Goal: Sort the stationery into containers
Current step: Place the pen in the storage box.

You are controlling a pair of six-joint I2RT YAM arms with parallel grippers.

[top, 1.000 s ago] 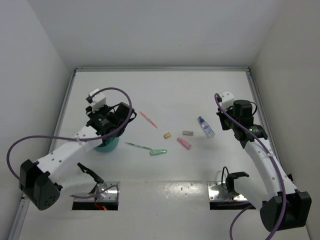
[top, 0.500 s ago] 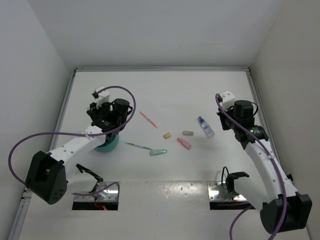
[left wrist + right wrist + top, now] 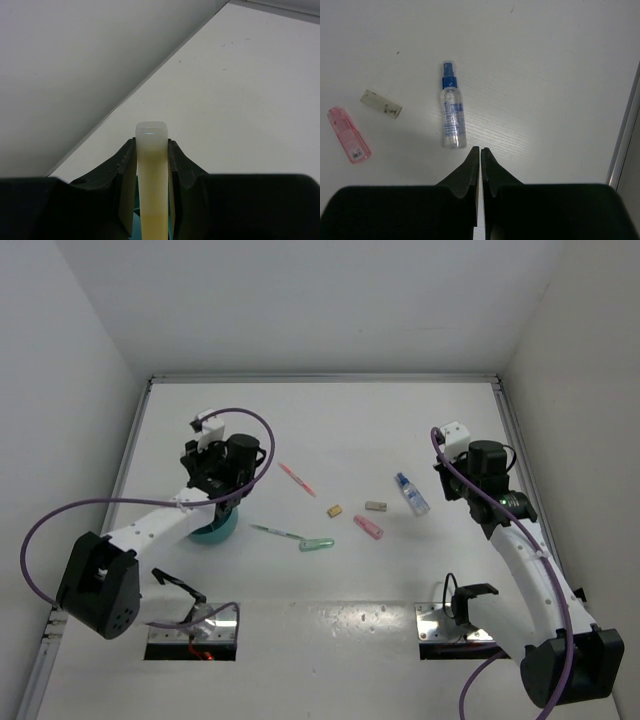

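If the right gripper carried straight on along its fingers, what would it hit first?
Probably the bare table top, just right of the clear blue-capped bottle, lying just ahead of the shut right gripper, base end nearest. Its height is unclear, so just where the tips would meet the table is hard to tell.

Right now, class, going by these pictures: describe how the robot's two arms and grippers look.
Both the left arm and right arm have white links between bulky black joints. A purple cable loops along each. A small white block sits at each wrist. The left gripper and right gripper have black, tapering fingers.
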